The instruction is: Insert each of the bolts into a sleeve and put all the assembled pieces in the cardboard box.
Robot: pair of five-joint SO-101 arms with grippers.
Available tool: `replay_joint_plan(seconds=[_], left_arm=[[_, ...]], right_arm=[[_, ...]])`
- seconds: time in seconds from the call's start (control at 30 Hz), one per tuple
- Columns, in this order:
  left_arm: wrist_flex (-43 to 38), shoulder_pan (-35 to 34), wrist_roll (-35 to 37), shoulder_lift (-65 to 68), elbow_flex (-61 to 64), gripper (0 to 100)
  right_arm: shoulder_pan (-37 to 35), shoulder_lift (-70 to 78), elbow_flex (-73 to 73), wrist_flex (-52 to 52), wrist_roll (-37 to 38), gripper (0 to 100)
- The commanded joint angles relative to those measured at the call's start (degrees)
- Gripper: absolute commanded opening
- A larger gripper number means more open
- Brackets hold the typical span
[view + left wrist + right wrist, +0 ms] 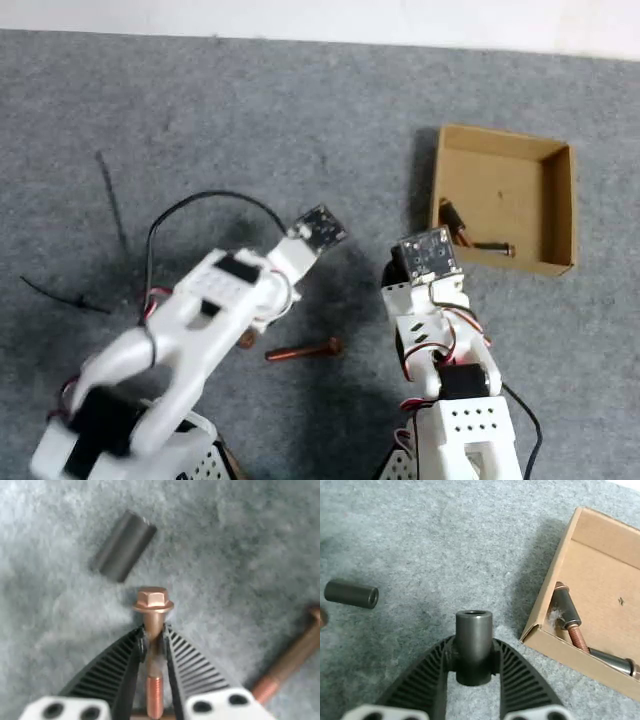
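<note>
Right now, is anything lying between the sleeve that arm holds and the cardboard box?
Nothing visible does. Only bare carpet lies between the sleeve in the right tool and the box.

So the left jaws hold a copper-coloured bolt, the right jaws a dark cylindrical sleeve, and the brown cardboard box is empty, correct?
No: the brown cardboard box is not empty; the right wrist view shows two assembled bolt-and-sleeve pieces inside. The rest is right.
</note>
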Motion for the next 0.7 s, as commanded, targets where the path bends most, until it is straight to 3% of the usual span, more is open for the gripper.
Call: replay_joint_plan(seconds=[0.0,0.13,0.33,0.47,0.67], left_arm=[[-6.0,-0.7,0.9,-18.4,10.6,1],[-10.0,-0.9,1.1,-35.9,21.0,1],[-9.9,-1.3,1.1,-59.6,31.0,1],[-9.9,-5.6,1.5,-72.7,35.4,1],[-9.9,-13.8,13.7,-88.7,40.3,1]], right_arm=[[0.6,-1.2,-0.2,-1.7,-0.2,0.6],[0.6,-1.2,-0.2,-1.7,-0.2,0.6],[0.6,-1.2,-0.2,-1.7,-0.2,0.6],[0.6,-1.2,-0.2,-1.8,-0.2,0.6],[0.6,-1.2,-0.2,-1.8,-0.3,0.6]])
